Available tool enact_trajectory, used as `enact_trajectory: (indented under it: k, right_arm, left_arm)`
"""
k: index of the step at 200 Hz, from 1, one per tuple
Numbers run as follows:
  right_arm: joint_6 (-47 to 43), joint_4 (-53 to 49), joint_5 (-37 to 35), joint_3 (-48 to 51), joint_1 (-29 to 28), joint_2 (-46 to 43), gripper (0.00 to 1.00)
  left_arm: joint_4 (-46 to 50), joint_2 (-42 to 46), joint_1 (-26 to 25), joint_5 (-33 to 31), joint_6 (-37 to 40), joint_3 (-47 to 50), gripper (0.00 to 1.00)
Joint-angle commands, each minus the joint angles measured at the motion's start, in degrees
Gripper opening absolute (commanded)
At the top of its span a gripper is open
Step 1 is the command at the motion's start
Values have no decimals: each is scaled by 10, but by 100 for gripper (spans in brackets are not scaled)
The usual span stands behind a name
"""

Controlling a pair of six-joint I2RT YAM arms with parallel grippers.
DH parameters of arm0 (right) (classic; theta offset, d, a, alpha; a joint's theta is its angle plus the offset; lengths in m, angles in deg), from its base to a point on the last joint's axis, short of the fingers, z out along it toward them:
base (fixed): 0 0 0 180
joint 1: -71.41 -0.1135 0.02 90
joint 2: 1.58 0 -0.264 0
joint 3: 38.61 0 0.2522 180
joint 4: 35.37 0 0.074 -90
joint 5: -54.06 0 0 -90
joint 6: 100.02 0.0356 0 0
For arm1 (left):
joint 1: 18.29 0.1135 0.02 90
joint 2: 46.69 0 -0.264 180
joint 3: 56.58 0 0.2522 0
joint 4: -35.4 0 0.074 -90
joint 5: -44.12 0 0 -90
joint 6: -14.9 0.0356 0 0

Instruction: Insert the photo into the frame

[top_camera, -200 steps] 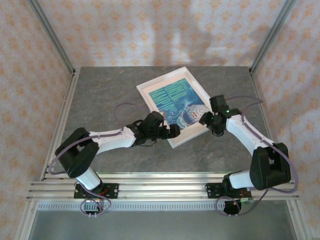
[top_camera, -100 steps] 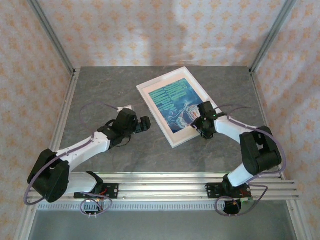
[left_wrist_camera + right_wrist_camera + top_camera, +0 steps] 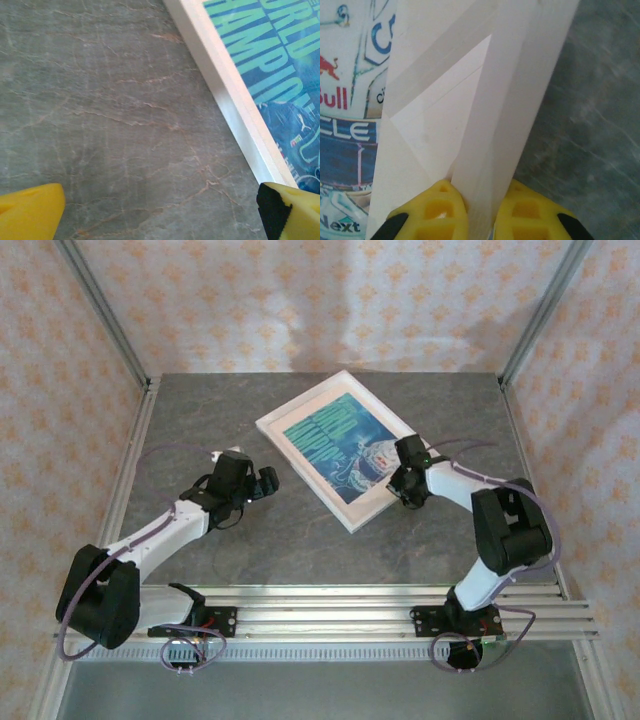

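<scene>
Change since earlier view: left arm has drawn back to the left and off the frame; the frame has swung a little leftward on the table; right arm has lowered onto the frame's right border.
Left gripper [image 3: 264,483]: released, yellow fingers spread wide and holding nothing. It hovers over bare table [image 3: 200,420], just beside the frame's near-left border.
Frame [image 3: 298,403]: thin white rectangle lying skewed at mid-table, one corner towards the back wall.
Photo [image 3: 345,445]: teal print with pale lettering and a helmeted figure. It lies face up inside the frame's borders and appears seated. Whether it sits fully flat cannot be told.
Right gripper [image 3: 405,490]: clenched on the frame's right border. In the wrist view the white strip passes between the two yellow fingers.
Handling, frame: judged light and rigid. It should slide readily on the smooth stone-look surface, so a one-sided pull will turn it.
Handling, photo: judged a thin, flexible sheet with a slick face, easily creased or scuffed.
Where to hold: the frame's border, near mid-length of a side. Keep the fingers off the print; nudge it by its edge only.
Risk: a pinch at one border may tilt the frame and let the photo slip out.
</scene>
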Motion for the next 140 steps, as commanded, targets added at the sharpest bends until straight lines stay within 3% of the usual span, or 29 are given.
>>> enact_trajectory:
  k: [1, 78, 140]
  right_arm:
    - [-157, -75, -9, -26, -6, 26, 3]
    - [-396, -178, -44, -147, 48, 76, 3]
    - [-475, -211, -9, -295, 65, 175, 4]
  left_arm:
    - [20, -2, 26, -3, 32, -27, 100]
    - [47, -128, 97, 62, 145, -136, 100]
    - [37, -237, 114, 99, 162, -196, 97]
